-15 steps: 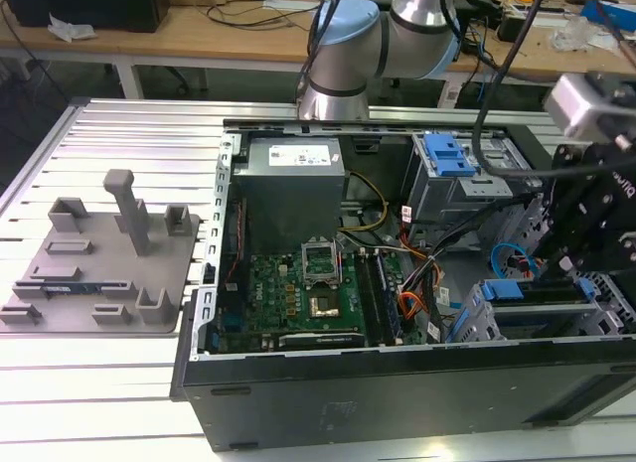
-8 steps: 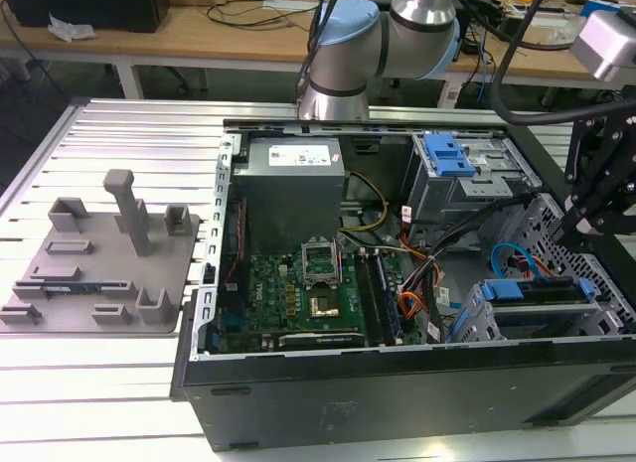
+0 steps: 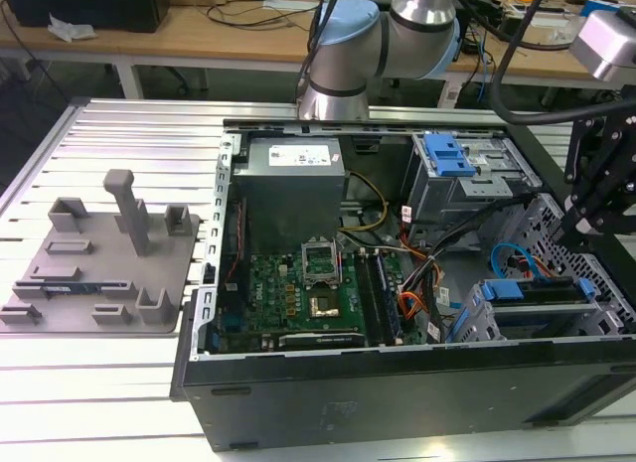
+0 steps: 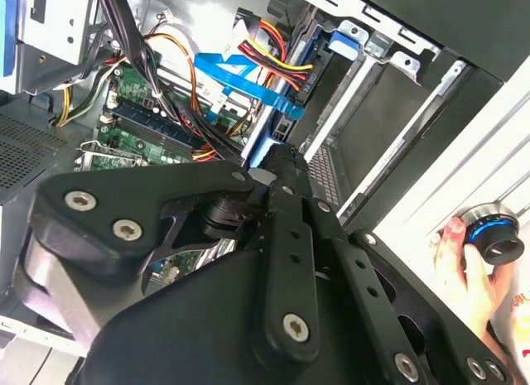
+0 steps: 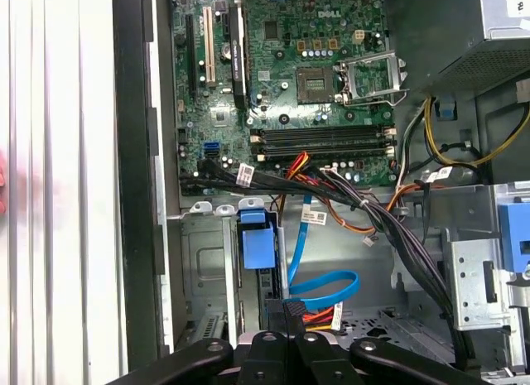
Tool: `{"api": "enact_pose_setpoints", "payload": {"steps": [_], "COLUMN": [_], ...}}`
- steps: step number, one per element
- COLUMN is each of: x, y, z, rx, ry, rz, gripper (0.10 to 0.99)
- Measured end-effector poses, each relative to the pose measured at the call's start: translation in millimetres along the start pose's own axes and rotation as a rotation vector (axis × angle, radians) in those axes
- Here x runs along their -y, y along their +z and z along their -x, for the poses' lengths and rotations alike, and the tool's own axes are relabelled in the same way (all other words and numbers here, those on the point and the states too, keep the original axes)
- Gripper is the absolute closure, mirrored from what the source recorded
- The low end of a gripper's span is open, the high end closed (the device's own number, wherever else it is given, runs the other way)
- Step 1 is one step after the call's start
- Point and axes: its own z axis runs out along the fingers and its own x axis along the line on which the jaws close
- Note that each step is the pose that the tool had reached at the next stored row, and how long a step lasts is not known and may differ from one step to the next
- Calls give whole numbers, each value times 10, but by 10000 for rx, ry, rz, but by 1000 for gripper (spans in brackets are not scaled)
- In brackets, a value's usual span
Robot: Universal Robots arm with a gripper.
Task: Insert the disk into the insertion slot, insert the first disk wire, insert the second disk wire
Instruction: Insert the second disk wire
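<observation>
1. Since the flat silver disk in its bright blue plastic caddy (image 3: 535, 289) is seen seated inside the low grey perforated sheet-metal insertion slot (image 3: 475, 318), at the exterior view's right of the open black computer case (image 3: 397, 402), the insertion step is judged to be done.
2. The black robot gripper (image 5: 281, 339) is held low over the rear of the bay, just beside a black plug with red and yellow wires (image 5: 302, 310). This placement is judged to serve the wire work.
3. The gripper is shut on nothing, not clenched on that plug.
4. A thin blue flat cable (image 5: 323, 284) is looped near the caddy, so that its end can reach the disk.
5. The taller grey metal cage with a blue latch (image 3: 449, 159) is left untouched, well apart from the gripper.
6. A person's hand (image 4: 464, 269) is laid against a black knob with a blue ring (image 4: 494, 233) outside the case, presumably for steering.
</observation>
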Motion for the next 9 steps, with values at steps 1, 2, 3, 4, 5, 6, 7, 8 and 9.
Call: {"api": "enact_pose_setpoints", "payload": {"steps": [1,2,3,4,5,6,7,8,9], "x": [-1,-2,-3,-3,-3,-4,-4,-4,-5], "y": [0,0,0,0,0,0,0,0,0], "z": [0,0,0,0,0,0,0,0,0], "rx": [-1,0,0,0,0,0,0,0,0], "ry": [0,0,0,0,0,0,0,0,0], "rz": [0,0,0,1,0,1,0,0,0], "gripper": [980,980,980,980,980,980,980,980,980]}}
